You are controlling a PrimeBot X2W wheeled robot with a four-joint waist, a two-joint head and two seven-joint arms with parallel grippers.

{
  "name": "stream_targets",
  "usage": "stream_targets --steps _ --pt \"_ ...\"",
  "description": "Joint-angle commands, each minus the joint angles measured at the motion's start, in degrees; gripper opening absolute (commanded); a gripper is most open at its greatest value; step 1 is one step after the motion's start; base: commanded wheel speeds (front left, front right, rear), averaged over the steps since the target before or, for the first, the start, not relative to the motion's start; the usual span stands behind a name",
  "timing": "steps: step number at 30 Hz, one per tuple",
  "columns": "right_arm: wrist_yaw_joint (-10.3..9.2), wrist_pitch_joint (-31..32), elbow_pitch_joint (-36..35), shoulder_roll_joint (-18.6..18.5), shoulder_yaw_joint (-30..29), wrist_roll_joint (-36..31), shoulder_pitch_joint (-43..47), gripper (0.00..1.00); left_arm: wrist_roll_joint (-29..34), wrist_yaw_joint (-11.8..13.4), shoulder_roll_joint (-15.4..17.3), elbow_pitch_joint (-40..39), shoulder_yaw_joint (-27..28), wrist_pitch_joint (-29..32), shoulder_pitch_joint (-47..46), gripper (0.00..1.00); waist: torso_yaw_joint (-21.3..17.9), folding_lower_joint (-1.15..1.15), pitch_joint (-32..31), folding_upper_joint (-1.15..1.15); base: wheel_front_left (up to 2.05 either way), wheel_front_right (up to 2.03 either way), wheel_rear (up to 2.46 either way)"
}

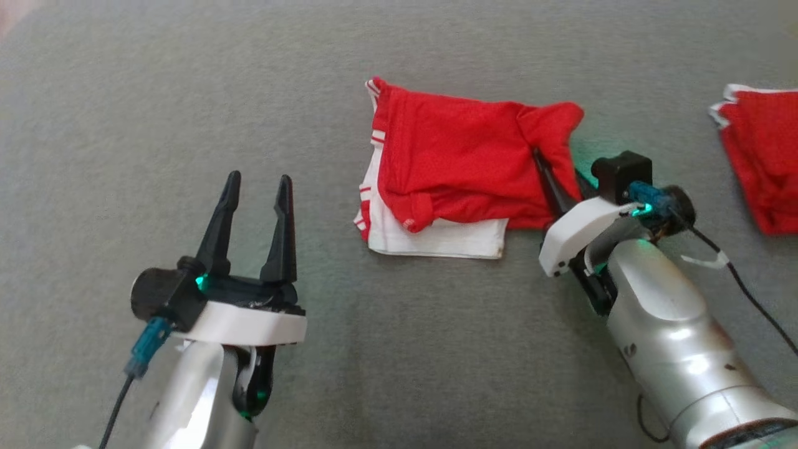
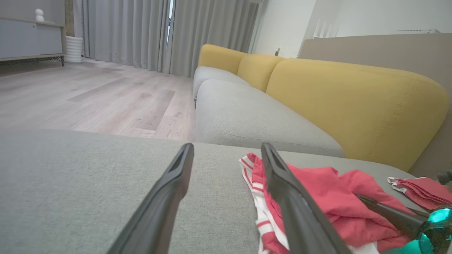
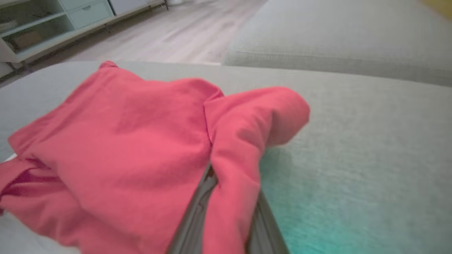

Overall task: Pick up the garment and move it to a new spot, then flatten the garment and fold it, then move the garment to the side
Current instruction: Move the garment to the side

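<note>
Grey cushion (image 1: 187, 93): rumpled red garment (image 1: 461, 156) (white-trimmed)

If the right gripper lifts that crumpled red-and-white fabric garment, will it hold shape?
Probably floppy: the red-and-white fabric garment lies in soft folds and drapes over the right gripper pinching it. Likely light, thin cloth; loose layers may unfold and trail.

Mustard-yellow sofa backrest (image 2: 353, 106) ran behind the grey fabric seat cushion (image 2: 247, 120). Grey floor-length curtains (image 2: 123, 31) hung beyond the pale wood-plank floor (image 2: 88, 95). A second red cloth with white trim (image 1: 764, 162) lay far right.
</note>
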Motion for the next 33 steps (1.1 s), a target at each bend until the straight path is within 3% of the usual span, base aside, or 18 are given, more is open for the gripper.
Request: stream_targets --steps 1,6,11,25,33 --pt "-0.04 -0.9 -2.25 0.97 -0.53 -2.4 -2.16 0.0 0.76 0.09 0.42 -2.03 2.24 -0.28 -1.57 1.0 -2.36 0.0 -0.85 0.0 0.0 0.0 0.0" --pt "-0.04 -1.08 -6.8 -0.09 -5.72 -13.06 -1.84 0.0 1.45 0.09 0.64 -2.53 2.44 -0.28 -1.43 1.0 -6.71 0.0 -1.61 0.0 0.0 0.0 0.0" --pt "-0.04 0.16 -11.73 -5.21 -6.85 -17.69 -1.58 0.0 1.6 0.09 0.73 -2.67 2.08 -0.28 -1.58 1.0 -9.93 0.0 -1.64 0.0 0.0 0.0 0.0" --pt "-0.04 8.56 -18.15 -26.2 -5.37 -12.77 -2.65 0.0 1.26 0.09 1.38 -2.76 0.88 -0.28 -3.42 1.0 -10.88 0.0 2.36 0.0 0.0 0.0 0.0" --pt "-0.04 11.11 -15.0 -33.38 -7.49 -11.99 -3.25 0.0 0.71 0.09 1.67 -2.63 0.03 -0.28 -4.88 1.0 -9.39 0.0 4.81 0.0 0.0 0.0 0.0"
